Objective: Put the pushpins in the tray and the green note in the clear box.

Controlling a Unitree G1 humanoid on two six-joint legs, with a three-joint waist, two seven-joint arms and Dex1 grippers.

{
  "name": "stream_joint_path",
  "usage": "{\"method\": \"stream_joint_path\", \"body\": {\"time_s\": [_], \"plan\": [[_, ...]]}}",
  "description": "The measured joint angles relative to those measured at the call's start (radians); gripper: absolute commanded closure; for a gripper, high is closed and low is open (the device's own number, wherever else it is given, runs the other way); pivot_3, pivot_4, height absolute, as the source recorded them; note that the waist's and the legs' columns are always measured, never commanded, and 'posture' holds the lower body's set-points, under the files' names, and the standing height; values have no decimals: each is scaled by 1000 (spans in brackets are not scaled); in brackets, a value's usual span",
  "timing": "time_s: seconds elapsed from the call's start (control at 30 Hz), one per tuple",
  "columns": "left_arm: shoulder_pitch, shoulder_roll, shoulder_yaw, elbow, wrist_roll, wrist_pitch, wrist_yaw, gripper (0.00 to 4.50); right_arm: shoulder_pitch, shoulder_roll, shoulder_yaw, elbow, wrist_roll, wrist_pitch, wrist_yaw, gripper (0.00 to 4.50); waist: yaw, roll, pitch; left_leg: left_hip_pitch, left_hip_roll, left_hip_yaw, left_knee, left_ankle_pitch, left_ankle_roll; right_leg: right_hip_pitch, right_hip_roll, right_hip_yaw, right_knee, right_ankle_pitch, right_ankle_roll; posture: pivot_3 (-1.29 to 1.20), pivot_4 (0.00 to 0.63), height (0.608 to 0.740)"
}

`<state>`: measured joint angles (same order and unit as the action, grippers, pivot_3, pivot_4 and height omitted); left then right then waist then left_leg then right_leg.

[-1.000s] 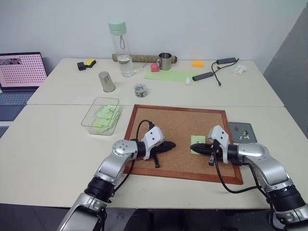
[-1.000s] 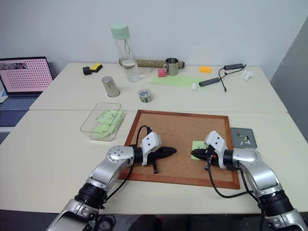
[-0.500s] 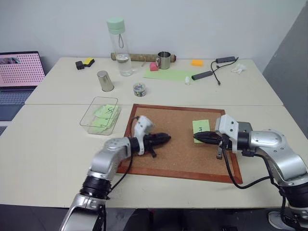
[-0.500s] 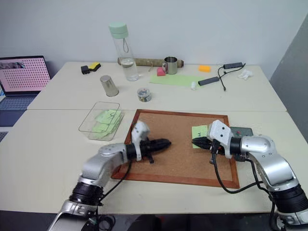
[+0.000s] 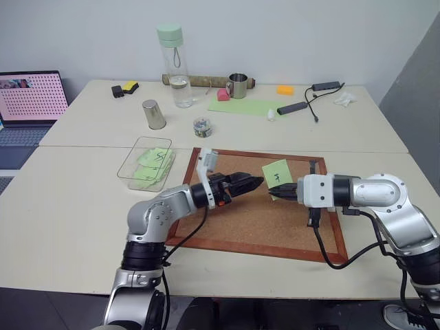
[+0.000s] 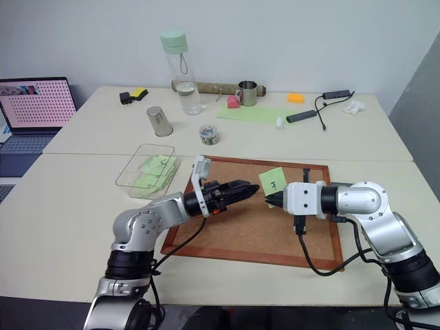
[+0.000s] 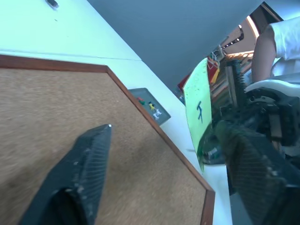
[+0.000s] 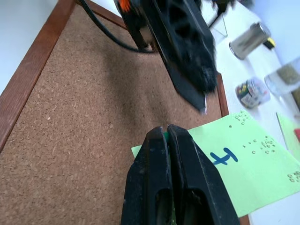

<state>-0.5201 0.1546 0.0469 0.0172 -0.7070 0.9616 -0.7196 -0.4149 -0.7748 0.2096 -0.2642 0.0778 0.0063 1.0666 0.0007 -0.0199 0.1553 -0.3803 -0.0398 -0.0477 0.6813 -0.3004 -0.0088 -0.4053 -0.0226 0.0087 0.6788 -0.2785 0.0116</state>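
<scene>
my right gripper point(image 5: 280, 194) is clamped on the lower edge of the green note point(image 5: 277, 174), fingers pressed together with the paper between them. the note is held off the corkboard point(image 5: 268, 227), standing roughly upright on edge, its long axis rising and leaning slightly away from the fingertips; the face with the dark handwritten mark is turned toward the head camera. my left gripper point(image 5: 256, 182) is level with it over the corkboard, tips aimed at the note and just short of it; in the left wrist view its two fingers point(image 7: 82, 168) stand wide apart with nothing between them.

beyond my right arm, the tray point(image 7: 149, 106) lies flat on the table just off the corkboard's far right side, and the pushpins point(image 7: 143, 101) lie inside it, too small to tell which way they point.

farther left, the clear box point(image 5: 146, 163) rests on the table beside the corkboard's left corner, long axis running away from me, several green notes already inside.
</scene>
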Motion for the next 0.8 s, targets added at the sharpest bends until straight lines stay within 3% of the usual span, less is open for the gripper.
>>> {"method": "stream_joint_path", "body": {"time_s": [0.2, 0.33, 0.8], "plan": [[-44, -46, -6, 41, -21, 14, 6, 449, -5, 10, 11, 0, -16, -19, 3, 4500, 0, 0, 0, 0, 0, 0, 0, 0, -1, 0, 0, 0, 0, 0, 0, 0, 150, 740], [-49, -50, -31, 60, -13, -12, -9, 985, -7, 13, 11, 0, -17, -19, 3, 4500, 0, 0, 0, 0, 0, 0, 0, 1, -1, 0, 0, 0, 0, 0, 0, 0, 150, 740], [-33, -48, -46, 66, -13, -56, -54, 3565, -8, 33, 11, 0, -17, -20, 3, 4500, 0, 0, 0, 0, 0, 0, 0, 1, -1, 0, 0, 0, 0, 0, 0, 0, 150, 740]]}}
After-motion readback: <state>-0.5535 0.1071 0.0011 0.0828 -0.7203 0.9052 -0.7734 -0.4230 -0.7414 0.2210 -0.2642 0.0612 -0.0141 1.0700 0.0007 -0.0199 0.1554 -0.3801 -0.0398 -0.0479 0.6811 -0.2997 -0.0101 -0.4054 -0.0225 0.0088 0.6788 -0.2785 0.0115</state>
